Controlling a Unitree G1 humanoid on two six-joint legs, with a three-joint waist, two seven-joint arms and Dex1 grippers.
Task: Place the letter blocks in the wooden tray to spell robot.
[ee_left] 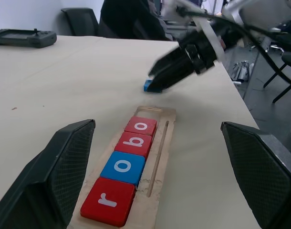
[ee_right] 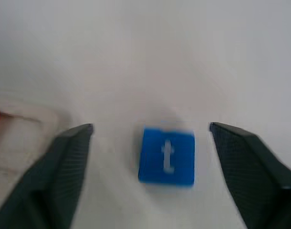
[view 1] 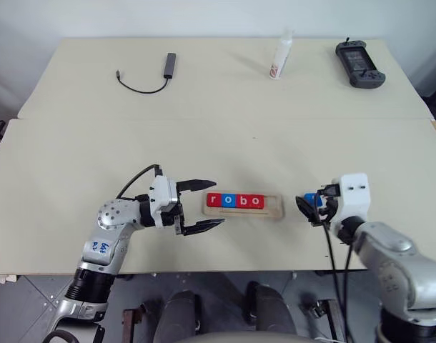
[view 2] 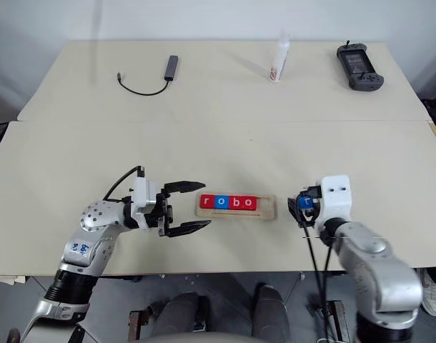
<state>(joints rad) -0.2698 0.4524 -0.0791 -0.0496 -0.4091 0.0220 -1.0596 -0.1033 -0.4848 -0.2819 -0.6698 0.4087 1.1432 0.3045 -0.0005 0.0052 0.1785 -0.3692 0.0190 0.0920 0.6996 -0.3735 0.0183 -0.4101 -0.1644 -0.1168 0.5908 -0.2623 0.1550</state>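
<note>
Cable: black USB adapter with a thin black cable (view 1: pixel 155 76) lies on the far table, upper left of the head views.
Left gripper: left gripper (view 1: pixel 204 206) sits left of centre, pointing toward the tray, its two black fingers spread wide and holding nothing.
Tray: long pale-wood tray with rounded corners (view 1: pixel 244 209) lies flat at the centre, just beside the left gripper's fingertips.
Blocks in tray: four square letter blocks (view 1: pixel 236 201) fill the slot in a row touching one another, reading r, o, b, o; red, blue, red, red (ee_left: pixel 125 165). The slot's right end is bare wood.
Bottle: white squeeze bottle with a red label (view 1: pixel 280 57) stands upright at the upper middle.
Last block: blue square block with a white t (ee_right: pixel 167 156) lies flat on the cream table (view 1: pixel 75 157), just right of the tray, apart from it.
Right gripper: right gripper (view 1: pixel 309 207) hovers over the t block, jaws wide apart, one on each side, not touching it.
Controller: dark grey handheld game controller (view 1: pixel 359 63) rests at the upper right.
</note>
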